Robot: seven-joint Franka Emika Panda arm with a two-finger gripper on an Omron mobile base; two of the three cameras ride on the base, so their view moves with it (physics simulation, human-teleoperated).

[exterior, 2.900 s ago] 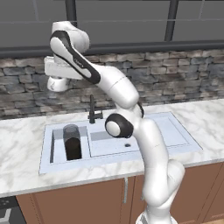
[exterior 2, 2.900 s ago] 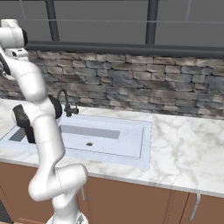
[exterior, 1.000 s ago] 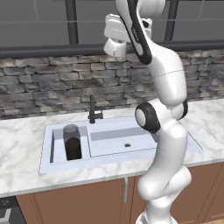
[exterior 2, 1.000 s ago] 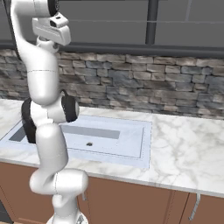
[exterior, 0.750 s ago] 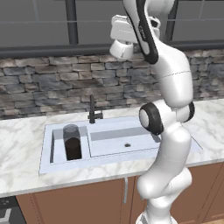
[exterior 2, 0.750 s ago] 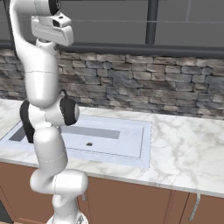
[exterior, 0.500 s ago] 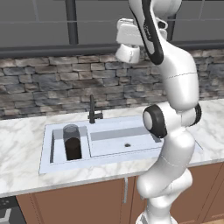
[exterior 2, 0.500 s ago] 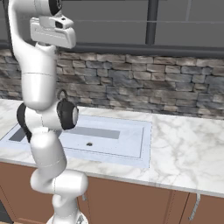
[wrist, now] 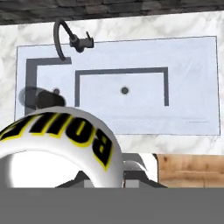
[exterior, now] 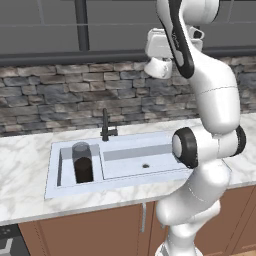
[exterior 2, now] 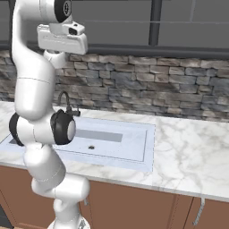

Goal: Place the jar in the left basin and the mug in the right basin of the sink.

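The mug (wrist: 54, 144) fills the lower left of the hand view, held close under the camera; its white rim curves across the frame and bears black letters outlined in yellow, running upside down, of which "BOIL" can be made out and the rest is cut off or too skewed to read. In the left base view the same mug (exterior: 159, 67) hangs just below the hand, high above the counter at about 1 o'clock from the sink (exterior: 120, 160). The gripper (exterior: 161, 59) is clamped narrow on the mug; the finger tips show at the bottom of the hand view, beside its wall.

The jar (exterior: 82, 162) stands upright in the left basin (exterior: 67, 165), near its middle, with a thin margin of floor on each side. No label is legible on it. In the hand view it appears as a dark blurred shape at 9 o'clock, just above the mug's rim.

The right basin (wrist: 122, 94) lies open, with its round drain hole near the centre and bare floor all around. The faucet (wrist: 65, 37) arches at the rear edge, at 11 o'clock from that drain, over the divider between the basins. Marble counter (exterior 2: 192, 152) runs broad and bare to the right of the sink, backed by a stone wall (exterior 2: 147, 94).
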